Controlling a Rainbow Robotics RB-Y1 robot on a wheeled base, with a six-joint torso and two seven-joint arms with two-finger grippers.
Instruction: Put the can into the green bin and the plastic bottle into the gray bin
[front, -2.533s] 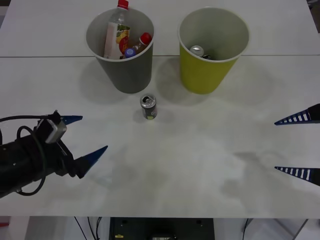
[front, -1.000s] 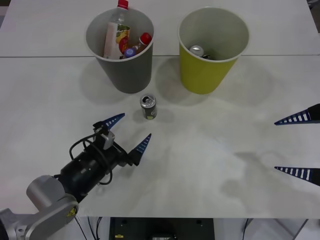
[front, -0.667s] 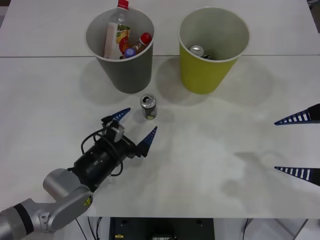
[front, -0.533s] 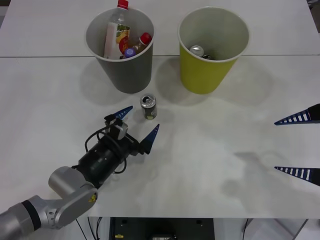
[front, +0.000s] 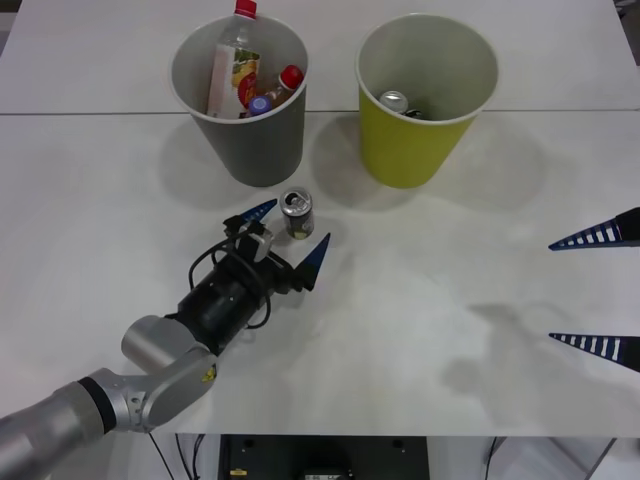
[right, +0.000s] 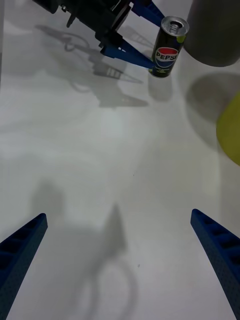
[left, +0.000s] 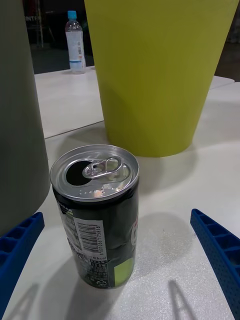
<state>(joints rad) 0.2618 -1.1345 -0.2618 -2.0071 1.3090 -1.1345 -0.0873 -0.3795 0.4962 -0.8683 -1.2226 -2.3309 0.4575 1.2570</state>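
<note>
My left gripper (front: 288, 234) stands open around the can (front: 297, 214), upright before the gray bin (front: 250, 150). Probably neither finger touches it; next I close, then carry it to the green bin (front: 405, 145).

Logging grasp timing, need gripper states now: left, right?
Left gripper: jaws open, one on each side of the Pepsi can on the table, holding nothing.
Right gripper: jaws open, empty, parked at the table's right edge.
</note>
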